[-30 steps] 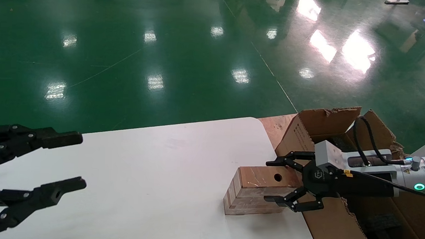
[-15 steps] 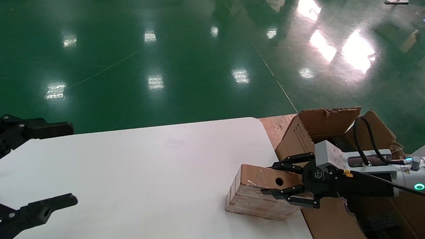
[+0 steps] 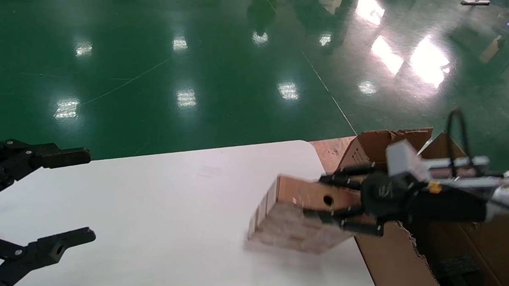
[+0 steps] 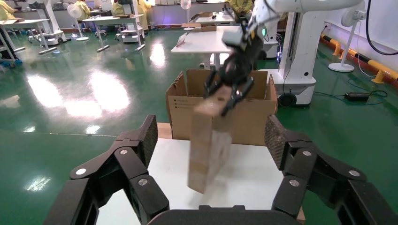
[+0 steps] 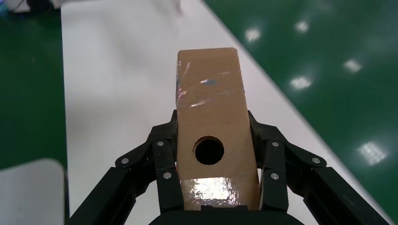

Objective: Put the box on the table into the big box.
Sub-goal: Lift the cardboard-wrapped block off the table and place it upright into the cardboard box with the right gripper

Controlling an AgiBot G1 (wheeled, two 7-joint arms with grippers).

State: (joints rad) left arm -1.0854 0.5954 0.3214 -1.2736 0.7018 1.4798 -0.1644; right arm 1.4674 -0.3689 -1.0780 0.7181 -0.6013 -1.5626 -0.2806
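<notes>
Cardboard is what your right gripper (image 3: 335, 198) pinches in the head view: the small box (image 3: 296, 220), held at its end nearest the big box (image 3: 396, 266). You see one finger on the far long side beyond the round hole and the other finger along the striped side. The small box is tilted and blurred, at the right edge of the table (image 3: 150, 207), close to its far right corner. Whether it touches the tabletop, you cannot tell. The big box stands just beside this edge. Your left gripper (image 3: 64, 200) waits over the left edge of the table, its fingers spread wide and holding nothing.

From the left wrist view, the left gripper (image 4: 209, 136) is spread, and beyond it the small box (image 4: 209, 143) hangs tilted from the right gripper (image 4: 229, 90), before the big box (image 4: 180, 105).

From the right wrist view, the fingers (image 5: 164, 154) of the right gripper (image 5: 212, 152) press both long sides of the small box (image 5: 211, 108), above the table (image 5: 117, 70).
</notes>
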